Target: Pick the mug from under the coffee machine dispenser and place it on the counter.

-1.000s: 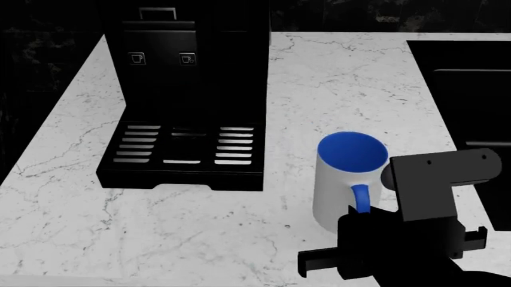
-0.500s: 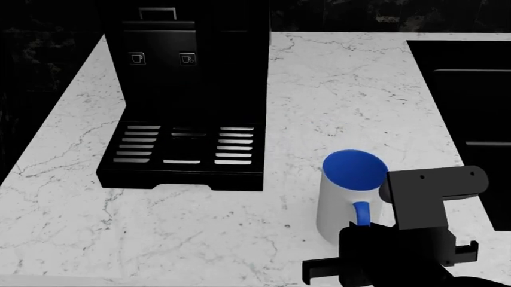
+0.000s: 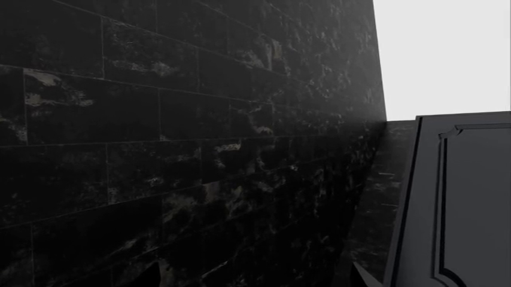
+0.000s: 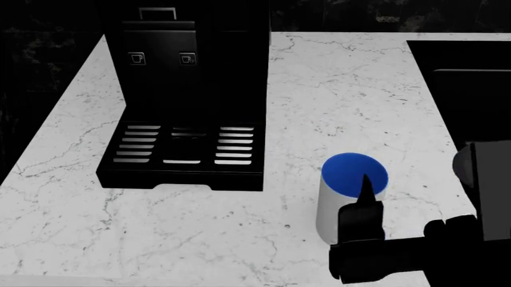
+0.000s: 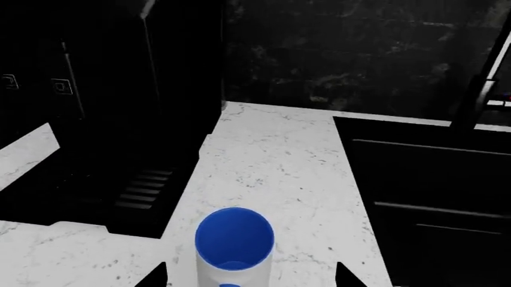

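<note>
The white mug [image 4: 334, 210] with the blue inside stands upright on the white marble counter [image 4: 200, 233], to the right of the black coffee machine [image 4: 191, 66] and off its slotted drip tray [image 4: 183, 146]. My right gripper [image 4: 363, 206] is open just in front of the mug, one finger rising before its rim. In the right wrist view the mug [image 5: 234, 239] stands between the two spread fingertips [image 5: 154, 276] without touching them, and the coffee machine [image 5: 104, 89] is beyond it. The left wrist view shows faint dark tips far apart at the frame's edge.
A large black recessed sink [image 4: 471, 89] lies to the right of the mug, with a faucet [image 5: 479, 89] behind it. A dark tiled wall [image 3: 160, 149] and a grey cabinet door [image 3: 463, 203] fill the left wrist view.
My right gripper has let go of the mug's handle and opened, turning and drawing back a little. The mug now stands on the counter.
</note>
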Available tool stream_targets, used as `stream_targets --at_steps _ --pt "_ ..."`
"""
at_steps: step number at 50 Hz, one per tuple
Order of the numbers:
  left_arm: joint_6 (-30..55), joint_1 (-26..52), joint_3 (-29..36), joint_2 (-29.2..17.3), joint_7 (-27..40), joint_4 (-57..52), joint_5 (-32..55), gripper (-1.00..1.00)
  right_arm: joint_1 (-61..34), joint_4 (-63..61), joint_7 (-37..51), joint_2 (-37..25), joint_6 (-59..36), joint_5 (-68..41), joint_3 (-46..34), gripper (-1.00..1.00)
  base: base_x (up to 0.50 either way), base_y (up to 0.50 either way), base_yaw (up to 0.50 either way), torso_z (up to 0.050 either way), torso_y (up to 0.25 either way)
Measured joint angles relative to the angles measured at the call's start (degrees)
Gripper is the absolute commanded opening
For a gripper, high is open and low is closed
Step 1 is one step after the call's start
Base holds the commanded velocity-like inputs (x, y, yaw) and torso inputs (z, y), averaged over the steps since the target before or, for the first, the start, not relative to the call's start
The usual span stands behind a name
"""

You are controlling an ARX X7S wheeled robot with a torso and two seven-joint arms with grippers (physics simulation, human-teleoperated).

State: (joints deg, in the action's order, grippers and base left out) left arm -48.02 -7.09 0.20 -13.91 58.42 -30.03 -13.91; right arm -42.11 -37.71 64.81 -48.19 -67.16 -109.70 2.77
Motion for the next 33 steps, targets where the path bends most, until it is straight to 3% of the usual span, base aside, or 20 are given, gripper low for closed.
stream_targets --at_steps 7,13,22,33 --pt "0.0 0.0 0.1 -0.1 0.2 0.0 -0.3 1.0 -2.1 -10.2 11.4 -9.3 7.3 -17.3 7.7 1.0 0.0 0.0 0.0 0.0 0.0" --pt "0.0 -0.1 0.1 -0.1 0.3 0.0 -0.6 1.0 3.6 -15.7 17.6 -12.4 7.8 -29.4 23.5 1.0 0.0 0.0 0.0 0.0 0.0" --pt "0.4 0.0 0.2 -0.1 0.4 -0.1 -1.1 1.0 13.2 -19.6 22.0 -9.0 2.4 -42.8 46.8 1.0 0.0 0.0 0.0 0.0 0.0" --pt "1.0 0.2 0.4 -0.3 0.5 -0.2 -1.4 1.0 16.0 -21.4 24.1 -5.2 -1.3 -46.5 53.4 1.0 0.0 0.0 0.0 0.0 0.0"
